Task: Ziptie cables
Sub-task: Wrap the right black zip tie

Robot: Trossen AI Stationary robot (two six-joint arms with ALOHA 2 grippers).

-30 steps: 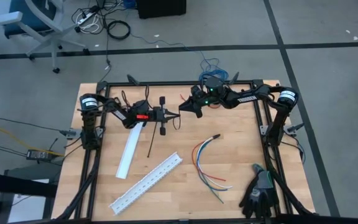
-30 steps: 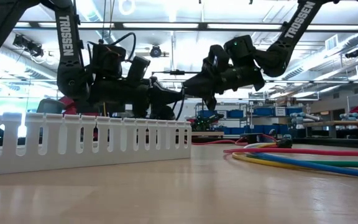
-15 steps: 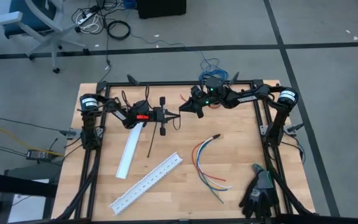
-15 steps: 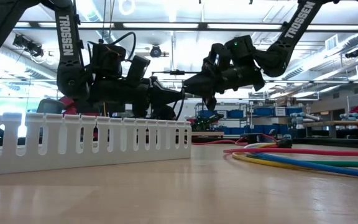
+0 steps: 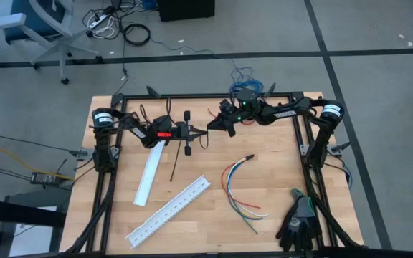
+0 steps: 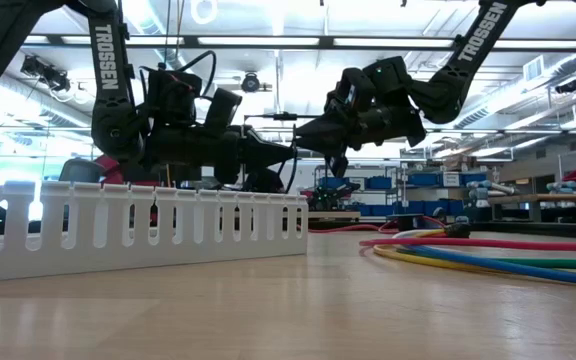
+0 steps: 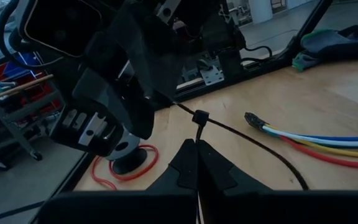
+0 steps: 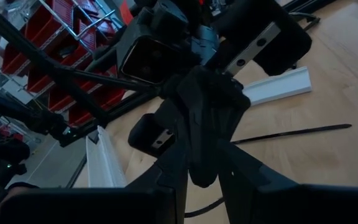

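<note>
1. The left gripper (image 5: 198, 134) is held up above the far middle of the table (image 5: 264, 186), reaching in from the left side. Its arm is stretched out almost flat.
2. The fingers of the left gripper are squeezed tight on a thin black zip tie (image 7: 199, 117). The tie has a small square head and a long tail that bends away over the wood.
3. The right gripper (image 5: 211, 127) reaches in from the right side and meets the left one tip to tip. Both hang in the air, well above the table top.
4. The fingers of the right gripper are nearly closed. From its own wrist camera they look pressed around the tip of the left gripper, where the tie is. I cannot tell if they really pinch the tie.
5. The cables (image 5: 236, 188) lie on the wood nearer the front right, well apart from both grippers. They curve in a bunch, and the black end (image 7: 252, 119) points toward the arms. Nothing touches them.
6. Another black strip (image 5: 173, 165) lies flat on the table beside a white bar (image 5: 149, 173). A long white slotted tray (image 5: 169, 211) lies nearer the front.
7. A dark glove (image 5: 298, 221) sits at the front right corner.
8. In the low view the grippers are just dark shapes, so the tie is hard to see there.
</note>
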